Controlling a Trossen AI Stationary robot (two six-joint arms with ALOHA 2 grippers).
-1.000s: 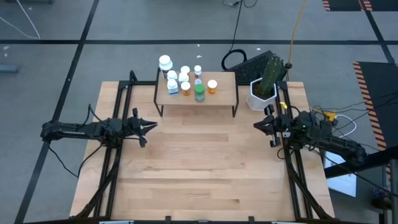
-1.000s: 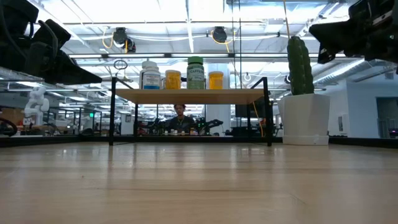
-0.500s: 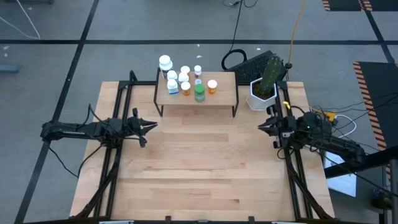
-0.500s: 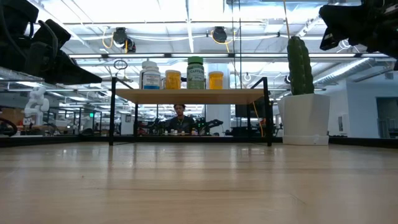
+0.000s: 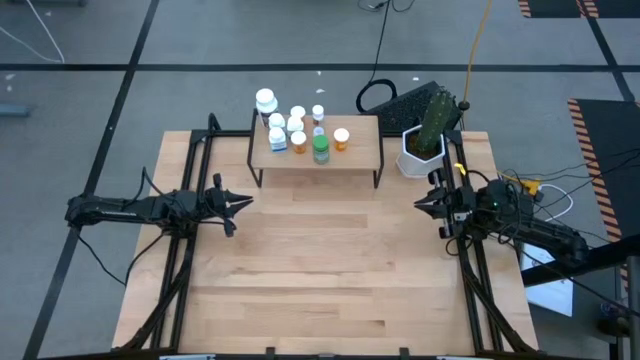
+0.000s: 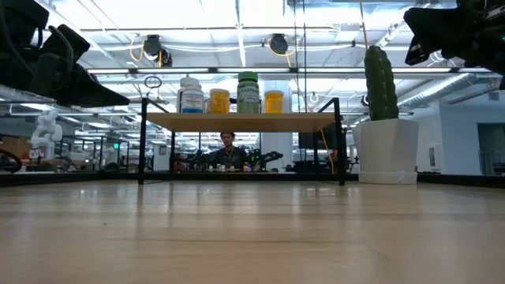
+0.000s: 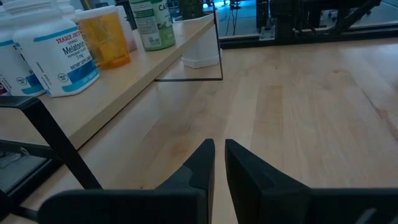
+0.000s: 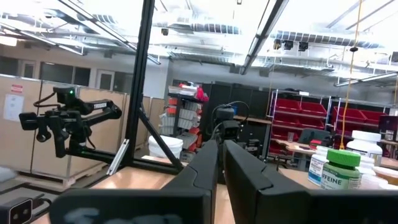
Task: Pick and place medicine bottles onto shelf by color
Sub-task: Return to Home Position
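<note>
The shelf (image 5: 358,156) stands on its black legs at the table's far middle. All the medicine bottles stand upright on its top: several white ones (image 5: 277,122), two orange (image 5: 341,137), one green-capped (image 5: 320,148). In the low view the white (image 6: 190,95), orange (image 6: 219,100) and green (image 6: 248,92) bottles line the board (image 6: 245,121). My left gripper (image 5: 245,203) hovers shut and empty over the table's left side, pointing right. My right gripper (image 5: 420,204) hovers shut and empty over the right side, near the pot. The left wrist view shows the bottles (image 7: 59,53) close by.
A white hexagonal pot with a cactus (image 5: 424,140) stands at the table's far right, just beyond my right gripper. A black chair stands past the far edge. Bare wooden tabletop (image 5: 320,270) spreads between the arms. A person (image 6: 229,143) sits in the room behind.
My right gripper has drawn back a little toward the table's right edge and risen slightly, then held still. The bottles and the shelf have stayed where they were.
</note>
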